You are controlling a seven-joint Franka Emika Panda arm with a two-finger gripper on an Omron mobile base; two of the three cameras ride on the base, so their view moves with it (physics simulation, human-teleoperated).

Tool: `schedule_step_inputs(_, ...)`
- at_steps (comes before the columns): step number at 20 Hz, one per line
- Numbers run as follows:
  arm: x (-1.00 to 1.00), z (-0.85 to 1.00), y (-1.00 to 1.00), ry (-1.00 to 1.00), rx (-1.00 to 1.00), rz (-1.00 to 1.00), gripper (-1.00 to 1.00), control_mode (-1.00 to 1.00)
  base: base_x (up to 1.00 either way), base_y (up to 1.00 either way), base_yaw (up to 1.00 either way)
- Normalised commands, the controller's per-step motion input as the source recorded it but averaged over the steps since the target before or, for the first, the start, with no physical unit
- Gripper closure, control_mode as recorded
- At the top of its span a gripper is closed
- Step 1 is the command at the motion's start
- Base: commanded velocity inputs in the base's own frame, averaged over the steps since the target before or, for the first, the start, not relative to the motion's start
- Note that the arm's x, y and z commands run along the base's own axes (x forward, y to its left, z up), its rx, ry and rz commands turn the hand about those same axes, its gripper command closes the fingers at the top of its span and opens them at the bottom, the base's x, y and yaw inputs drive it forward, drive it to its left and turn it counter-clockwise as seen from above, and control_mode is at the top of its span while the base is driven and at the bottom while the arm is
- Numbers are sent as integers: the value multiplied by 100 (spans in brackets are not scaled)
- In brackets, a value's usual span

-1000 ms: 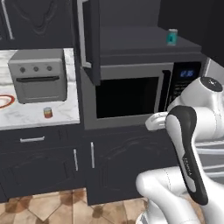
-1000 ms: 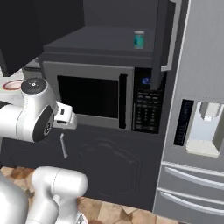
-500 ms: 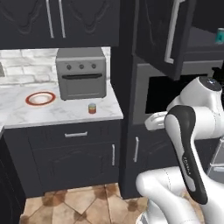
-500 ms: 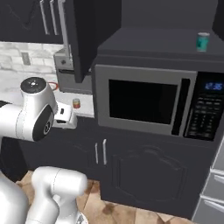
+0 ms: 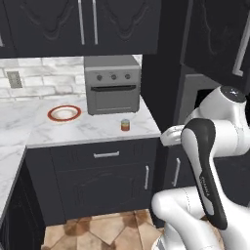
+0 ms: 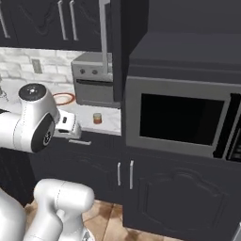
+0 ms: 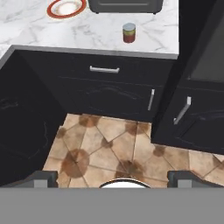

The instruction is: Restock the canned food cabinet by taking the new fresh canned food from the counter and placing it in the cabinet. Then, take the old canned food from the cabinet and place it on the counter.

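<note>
The gripper stands spread wide with nothing between its fingertips, which poke up at the bottom corners of the hand view, over tiled floor rather than any worktop. The jaws are well apart from anything they could grasp.

Toward the upper middle of the hand view, the new fresh canned food stands upright on the counter, close to its front edge, above a drawer with a silver handle. In the left base view the same can sits at center frame, just in front of the toaster oven, with a red-rimmed plate well off to its left. In the right base view the can appears left of center, beside the microwave.

The risks, as I judge them: the can stands near the counter's lip, so a low or forward-pushing approach could tip it or nudge it over the edge. Coming in too high or deep risks brushing the toaster oven. The hand must move forward and down to reach it, and the tall dark panel on the right leaves little swing room.
</note>
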Motion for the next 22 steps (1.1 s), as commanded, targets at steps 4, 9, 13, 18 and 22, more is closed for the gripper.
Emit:
schedule_step_inputs(4,0,0,0,0,0,0,-100,100,77,0,0)
schedule_step_inputs(9,0,0,0,0,0,0,-100,100,69,10,0)
schedule_step_inputs(13,0,0,0,0,0,0,-100,100,48,17,0)
schedule_step_inputs(18,7,-18,10,0,0,-1,-100,-100,15,5,0)
schedule_step_inputs(22,45,-64,50,4,-4,-7,-100,-100,0,0,0)
